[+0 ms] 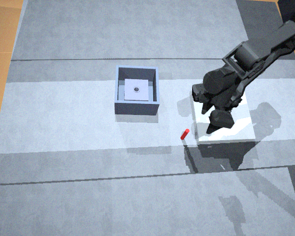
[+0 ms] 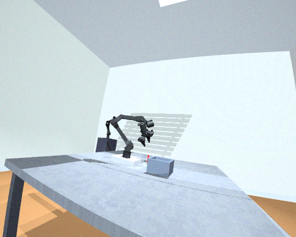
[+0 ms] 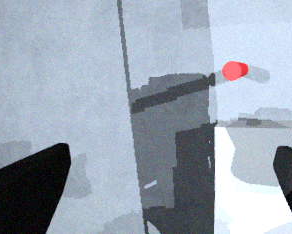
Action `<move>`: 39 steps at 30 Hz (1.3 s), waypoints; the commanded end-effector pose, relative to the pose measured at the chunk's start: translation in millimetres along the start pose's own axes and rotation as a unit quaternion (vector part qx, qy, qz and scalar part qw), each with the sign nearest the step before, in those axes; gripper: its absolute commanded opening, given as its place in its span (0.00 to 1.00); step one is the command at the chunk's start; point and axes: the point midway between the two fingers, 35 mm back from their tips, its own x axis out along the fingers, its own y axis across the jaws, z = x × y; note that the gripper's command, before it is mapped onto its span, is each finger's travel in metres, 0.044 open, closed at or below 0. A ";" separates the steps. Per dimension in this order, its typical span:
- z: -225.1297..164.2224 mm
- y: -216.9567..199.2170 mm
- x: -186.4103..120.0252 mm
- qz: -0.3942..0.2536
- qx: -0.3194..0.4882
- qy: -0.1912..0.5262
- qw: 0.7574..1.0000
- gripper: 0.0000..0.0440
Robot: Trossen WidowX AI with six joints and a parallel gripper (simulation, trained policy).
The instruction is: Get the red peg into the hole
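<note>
The red peg stands upright on the table, just left of the white base slab in the top view. In the wrist view it is at the upper right, beyond the fingertips. My gripper is wide open and empty, high above the table, with its fingers pointing down. It hangs over the slab's left part in the top view. The open blue-grey box stands left of the peg and farther up in that view. The pale plate lies at its bottom, with an empty round hole near the centre.
The white base slab lies beside the peg on its right in the top view. The box walls rise well above the plate. A dark block stands behind the arm. Shadows of the arm fall on the table.
</note>
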 end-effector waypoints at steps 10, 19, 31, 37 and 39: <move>8.4 -22.8 48.2 -0.100 0.184 0.018 0.978 1.00; 15.4 -36.8 88.3 -0.139 0.296 -0.003 0.945 1.00; 16.5 -53.6 132.5 -0.141 0.378 -0.033 0.914 0.98; 12.8 -59.4 140.6 -0.147 0.410 -0.030 0.900 0.67; 13.1 -58.9 140.7 -0.146 0.416 -0.026 0.897 0.55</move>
